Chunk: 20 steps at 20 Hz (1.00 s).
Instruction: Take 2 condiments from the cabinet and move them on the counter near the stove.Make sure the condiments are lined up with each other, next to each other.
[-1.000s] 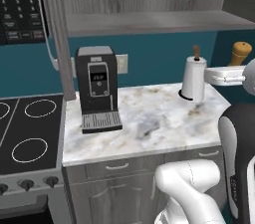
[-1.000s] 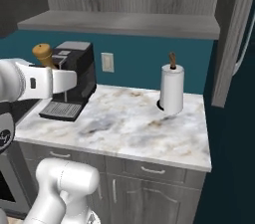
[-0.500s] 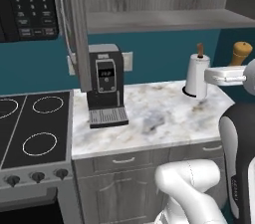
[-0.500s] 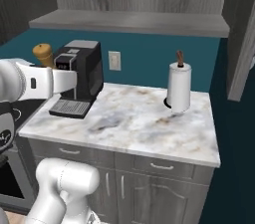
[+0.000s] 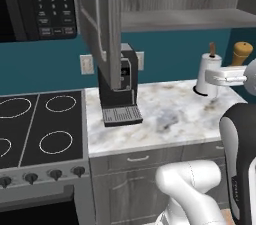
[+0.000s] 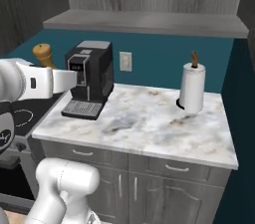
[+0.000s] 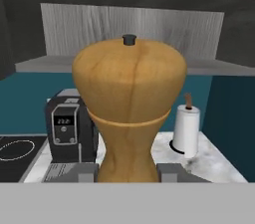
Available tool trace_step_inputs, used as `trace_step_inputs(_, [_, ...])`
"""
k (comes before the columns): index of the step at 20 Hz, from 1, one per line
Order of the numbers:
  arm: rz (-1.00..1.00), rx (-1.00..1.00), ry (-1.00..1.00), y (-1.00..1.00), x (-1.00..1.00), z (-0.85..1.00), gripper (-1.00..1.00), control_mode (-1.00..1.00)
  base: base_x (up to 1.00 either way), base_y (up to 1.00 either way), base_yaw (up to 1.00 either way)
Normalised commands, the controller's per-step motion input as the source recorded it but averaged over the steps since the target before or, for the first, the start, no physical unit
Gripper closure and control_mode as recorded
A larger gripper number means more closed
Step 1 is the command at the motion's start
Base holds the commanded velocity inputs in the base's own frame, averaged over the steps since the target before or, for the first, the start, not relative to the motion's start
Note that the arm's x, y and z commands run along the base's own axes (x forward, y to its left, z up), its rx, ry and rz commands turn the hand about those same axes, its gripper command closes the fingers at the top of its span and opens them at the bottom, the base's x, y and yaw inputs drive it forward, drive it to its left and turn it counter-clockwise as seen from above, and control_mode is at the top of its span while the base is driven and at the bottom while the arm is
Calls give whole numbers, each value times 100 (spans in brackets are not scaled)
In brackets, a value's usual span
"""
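My gripper (image 7: 128, 174) is shut on the tan-orange wooden mill (image 7: 129, 103), one of the condiments, which stands upright between the fingers (image 7: 79, 173). From the left base the mill (image 5: 242, 51) hangs at the far right, above the marble counter (image 5: 170, 114). From the right base the mill (image 6: 44, 55) is at the far left, beside the coffee machine. The black stove (image 5: 40, 129) with white ring burners lies left of the counter. The cabinet's grey shelf board (image 5: 180, 19) runs above, with its door (image 5: 100, 24) swung open.
A black coffee machine (image 5: 120, 89) stands on the counter right next to the stove. A white paper-towel roll (image 5: 207, 74) stands at the counter's back right. A microwave (image 5: 40, 4) hangs over the stove. Grey drawers (image 6: 164, 168) sit under the counter.
The base has driven left, so the whole scene has slid right and more of the stove shows. The gripper's hold on the mill is unchanged.
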Motion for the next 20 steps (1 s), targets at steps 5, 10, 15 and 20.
trace_step_inputs(5, [0,0,0,0,0,0,100,100,-22,45,0])
trace_step_inputs(10, [0,0,0,0,0,0,100,100,-25,44,0])
trace_step_inputs(15, [0,0,0,0,0,0,100,100,-23,47,0])
trace_step_inputs(20, [0,0,0,0,0,0,100,100,-24,49,0])
